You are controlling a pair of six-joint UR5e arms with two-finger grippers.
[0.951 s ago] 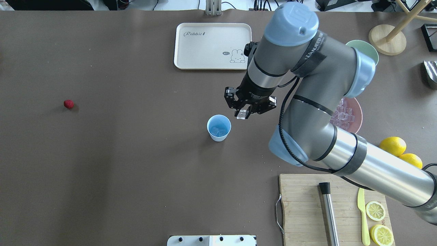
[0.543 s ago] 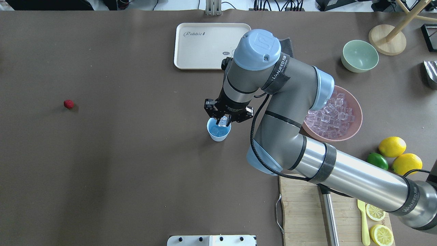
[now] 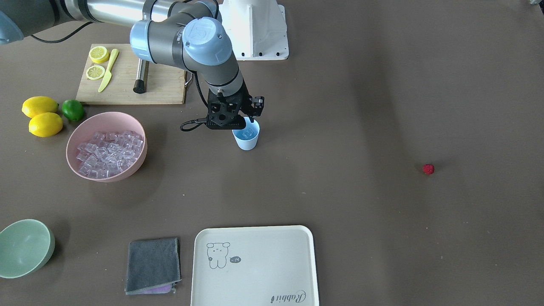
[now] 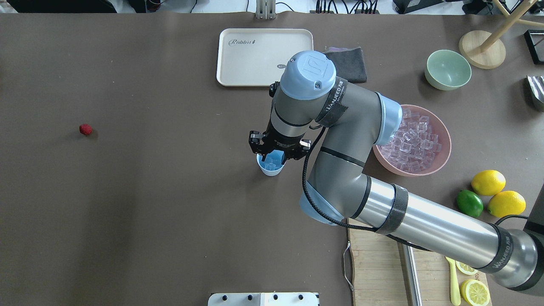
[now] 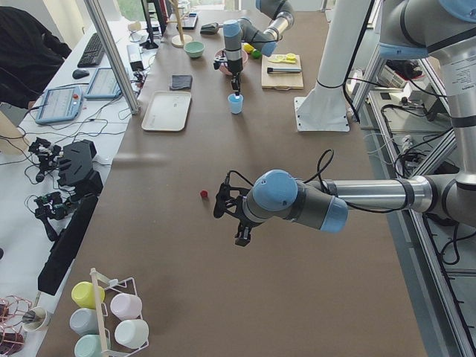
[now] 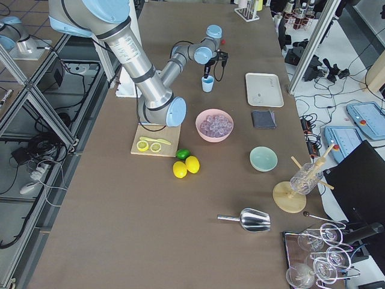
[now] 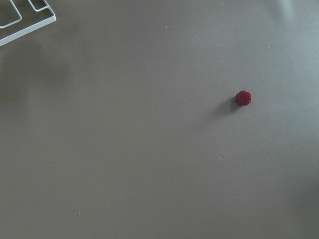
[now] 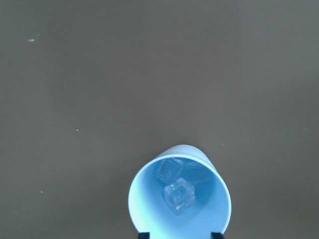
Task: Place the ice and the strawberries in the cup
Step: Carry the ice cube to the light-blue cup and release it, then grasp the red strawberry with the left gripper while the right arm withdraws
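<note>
At the far left of the table (image 4: 170,221) the strawberry (image 4: 85,129) lies alone on the brown surface, well apart from everything else. The left gripper (image 5: 229,218) hangs above the table near the berry. It shows only in the side view, with its jaws wide apart. Its wrist camera looks down on the berry from above and a little to one side.

Near the middle of the table the cup (image 4: 271,170) stands upright. The cream tray (image 4: 263,55) lies beyond it, at the far edge. The right gripper (image 4: 275,157) points straight down over the cup's mouth, just above the rim. Its fingertips (image 8: 144,233) stand apart at the near edge of the wrist view, with nothing clamped between them. Inside the cup are ice cubes (image 8: 179,195): one shows clearly, low in the cup, with others beside it against the blue bottom.

To the right of the cup, partly behind the right arm, the pink bowl (image 4: 447,148) holds a heap of loose ice (image 4: 414,142). Further right and nearer, a lime (image 4: 469,203) sits beside two lemons (image 4: 488,182).
</note>
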